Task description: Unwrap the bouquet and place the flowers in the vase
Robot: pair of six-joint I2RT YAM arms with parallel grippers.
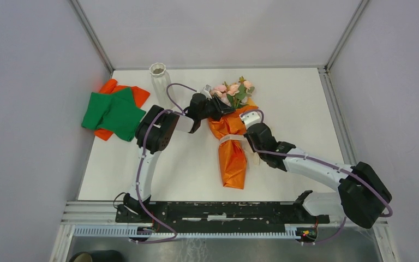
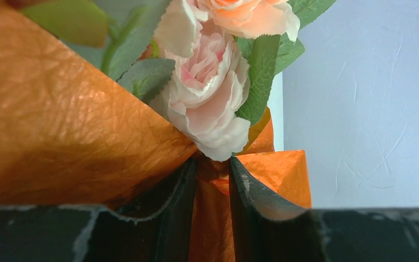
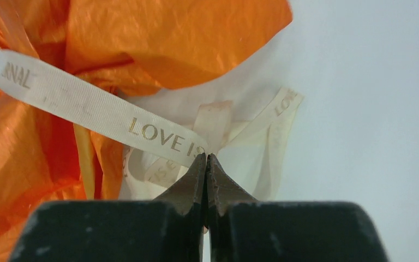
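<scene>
White surface (image 1: 300, 103), walled on three sides by grey panels (image 1: 27, 109). Open room lies at the right rear, from the flowers (image 1: 233, 90) across to the right edge. There is more at the near left, between the left arm (image 1: 155, 131) and the bouquet (image 1: 233, 164).

The middle is crowded. The bouquet lies lengthwise there. The left gripper (image 2: 213, 164) is partly open around its wrap just under the blooms, and the right gripper (image 3: 207, 158) pinches the ribbon (image 3: 98, 112) at its waist. The left arm and the right arm (image 1: 316, 166) both slant in over it.

At the back left an upright vase (image 1: 158, 81) stands near the rear edge. A purple cable (image 1: 181, 84) loops between it and the left gripper. A green cloth (image 1: 112, 112) lying over an orange cloth (image 1: 109, 86) fills the left edge.
</scene>
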